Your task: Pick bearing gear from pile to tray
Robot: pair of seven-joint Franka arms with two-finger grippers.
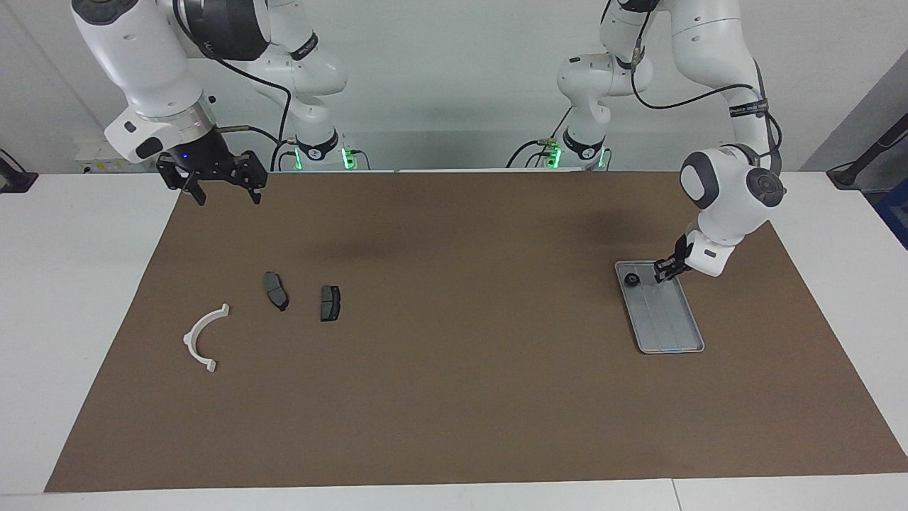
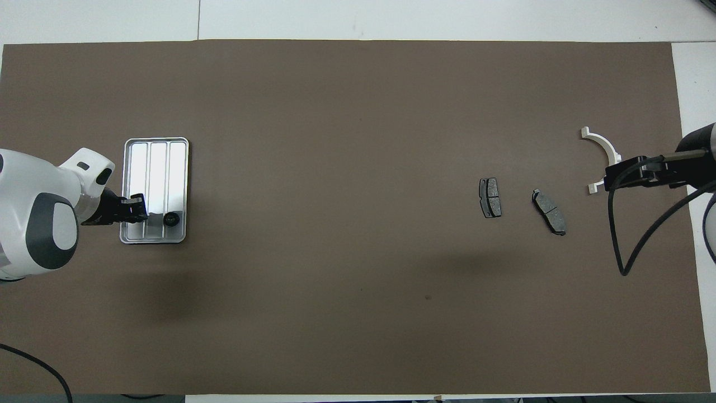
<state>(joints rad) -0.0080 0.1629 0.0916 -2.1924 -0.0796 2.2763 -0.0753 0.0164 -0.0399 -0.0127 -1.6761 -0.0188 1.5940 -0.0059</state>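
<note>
The bearing gear [image 1: 630,279] is lying in the tray [image 1: 670,333], at its end nearer the robots. A pincer finger could be clipping the gear or tray rim on withdrawal, nudging it out. The left pincer [image 1: 665,270] is hanging just beside the gear, holding a part; its finger gap cannot be told. The right pincer [image 1: 225,190], open and empty, is waiting over the tabletop [image 1: 454,397] edge.

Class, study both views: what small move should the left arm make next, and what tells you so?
Probably open the left gripper to release its part into the tray. The black bearing gear already lies in the tray at its end nearer the robots, beside the gripper and apart from it. The right gripper waits, open, above the mat's edge.
</note>
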